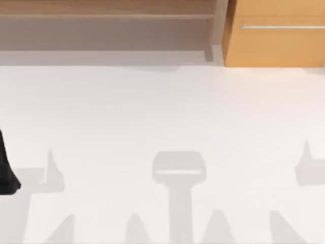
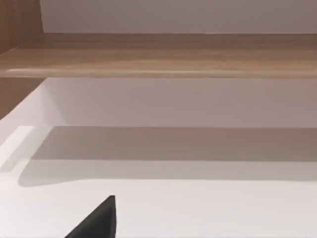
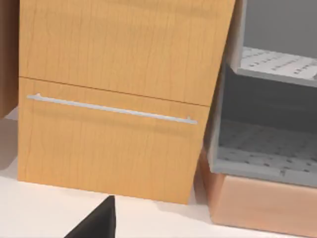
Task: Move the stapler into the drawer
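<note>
Closest to the camera, along the bottom of the top view, grey shadows (image 1: 179,173) of the arms lie on the white table (image 1: 162,112). The left arm (image 1: 6,168) is a black shape at the lower left edge of that view. It sits low and off to the side, which I think is just its waiting spot.

The left gripper (image 2: 96,220) peeks into its own wrist view as one dark tip. It holds nothing that I can see, and I cannot tell how wide it is open. The right gripper (image 3: 96,220) looks the same in its wrist view: one dark tip, nothing in it that I can see, and I cannot tell how wide it is.

Farther back, the wide brown shelf (image 1: 101,20) runs along the upper left of the top view. The left wrist camera faces it.

The drawer (image 1: 274,48) is in the upper right corner, with its thin silver handle (image 1: 282,26) across the front. The right wrist camera points straight at that handle, so I think this arm is lined up to pull. The front looks flat and shut, so it likely has to be opened first. A grey rack (image 3: 267,153) stands just beside the drawer.

I cannot tell where the stapler is
</note>
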Robot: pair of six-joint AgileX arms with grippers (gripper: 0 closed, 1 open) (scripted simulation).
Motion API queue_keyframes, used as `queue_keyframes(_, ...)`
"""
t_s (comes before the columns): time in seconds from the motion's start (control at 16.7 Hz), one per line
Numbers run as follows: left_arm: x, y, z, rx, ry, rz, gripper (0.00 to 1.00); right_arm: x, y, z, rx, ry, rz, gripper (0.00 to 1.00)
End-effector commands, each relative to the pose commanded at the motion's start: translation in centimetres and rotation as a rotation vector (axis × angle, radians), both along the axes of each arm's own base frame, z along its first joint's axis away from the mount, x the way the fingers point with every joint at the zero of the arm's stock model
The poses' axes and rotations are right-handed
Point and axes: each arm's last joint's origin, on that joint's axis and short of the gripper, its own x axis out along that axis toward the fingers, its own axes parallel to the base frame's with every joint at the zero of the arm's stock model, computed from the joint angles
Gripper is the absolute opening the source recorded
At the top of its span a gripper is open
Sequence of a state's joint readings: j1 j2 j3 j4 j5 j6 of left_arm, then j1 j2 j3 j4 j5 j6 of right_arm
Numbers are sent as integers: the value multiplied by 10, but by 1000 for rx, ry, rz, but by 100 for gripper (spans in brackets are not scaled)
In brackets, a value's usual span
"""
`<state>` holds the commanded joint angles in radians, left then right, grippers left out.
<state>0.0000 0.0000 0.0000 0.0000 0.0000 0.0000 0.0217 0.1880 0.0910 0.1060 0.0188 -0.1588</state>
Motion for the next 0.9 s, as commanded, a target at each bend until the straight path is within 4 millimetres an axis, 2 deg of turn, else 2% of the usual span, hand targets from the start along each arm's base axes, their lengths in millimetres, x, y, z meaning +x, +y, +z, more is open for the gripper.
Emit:
queue_keyframes(0.24, 0, 0, 0, 0, 0, 0, 100, 27, 5, 32, -221, -3, 16, 100)
queue_keyframes(0.36, 0, 0, 0, 0, 0, 0, 100, 51, 10, 46, -352, -3, 25, 100)
queue_keyframes(0.54, 0, 0, 0, 0, 0, 0, 100, 99, 20, 58, -562, -8, 33, 100)
queue_keyframes(0.72, 0, 0, 0, 0, 0, 0, 100, 156, 33, 51, -779, -13, 31, 100)
queue_keyframes(0.9, 0, 0, 0, 0, 0, 0, 100, 210, 47, 22, -987, -9, 22, 100)
